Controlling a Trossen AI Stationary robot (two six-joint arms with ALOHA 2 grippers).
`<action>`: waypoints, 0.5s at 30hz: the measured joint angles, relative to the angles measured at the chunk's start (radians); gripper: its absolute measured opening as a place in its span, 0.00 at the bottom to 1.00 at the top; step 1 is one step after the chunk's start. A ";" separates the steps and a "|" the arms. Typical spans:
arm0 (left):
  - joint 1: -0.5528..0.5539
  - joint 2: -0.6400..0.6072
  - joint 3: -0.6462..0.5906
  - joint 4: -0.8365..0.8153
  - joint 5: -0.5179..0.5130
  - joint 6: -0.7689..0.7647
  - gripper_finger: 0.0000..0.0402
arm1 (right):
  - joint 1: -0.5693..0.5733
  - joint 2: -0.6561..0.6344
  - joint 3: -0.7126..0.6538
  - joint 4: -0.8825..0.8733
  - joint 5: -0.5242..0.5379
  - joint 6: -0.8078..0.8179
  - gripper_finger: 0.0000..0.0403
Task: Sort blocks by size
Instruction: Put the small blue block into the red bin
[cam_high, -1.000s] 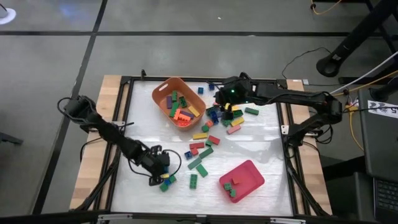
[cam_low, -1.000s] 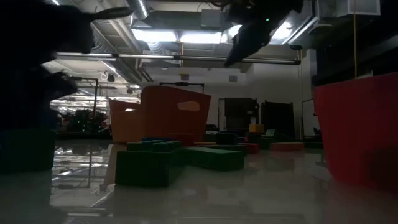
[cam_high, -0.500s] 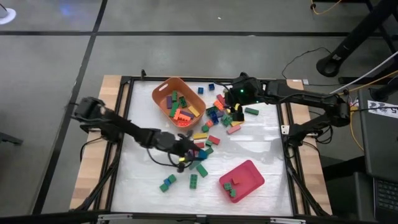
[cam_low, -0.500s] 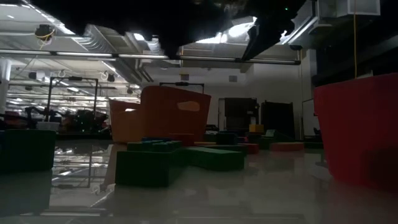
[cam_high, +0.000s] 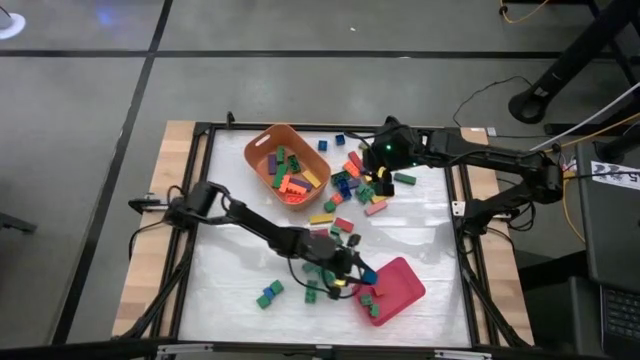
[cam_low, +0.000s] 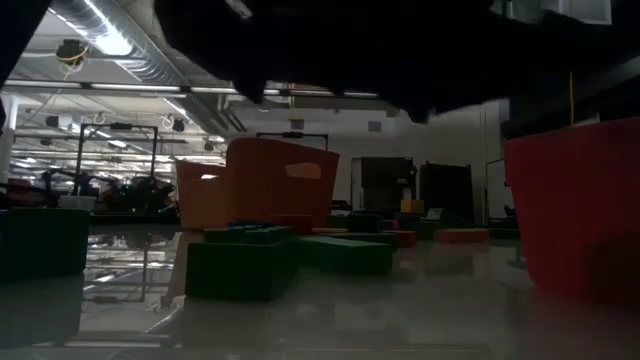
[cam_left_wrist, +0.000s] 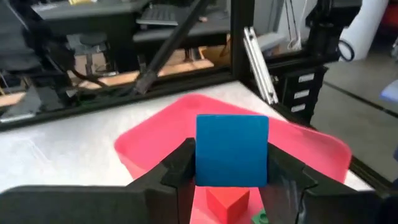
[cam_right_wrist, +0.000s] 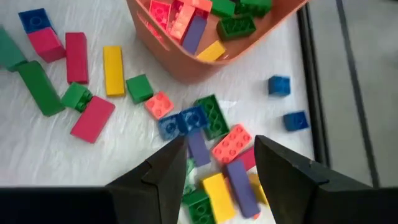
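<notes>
left hand is reached out over the near edge of the pink-red tray, toward the bench's front right area. a small blue block is clamped between its fingers, held above the tray, seen clearly in the left wrist view. a red block and a bit of green are seen in the tray under it.

right hand is held over the loose pile of blocks near the bench's back right, fingers spread apart, nothing gripped. below it blue, green, pink, purple and yellow blocks are scattered beside the orange tub. tub is placed at the bench's back middle, partly filled with mixed blocks. a few green blocks are left near the front edge.
</notes>
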 joint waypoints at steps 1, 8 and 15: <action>-0.005 0.011 0.018 -0.021 0.000 0.001 0.32 | 0.000 0.000 0.000 -0.014 0.000 0.015 0.47; -0.035 0.057 0.114 -0.100 -0.001 0.018 0.35 | 0.000 0.000 0.000 -0.100 -0.001 0.070 0.47; -0.034 0.059 0.130 -0.130 -0.011 -0.066 0.50 | 0.000 0.000 0.000 -0.111 -0.009 0.105 0.47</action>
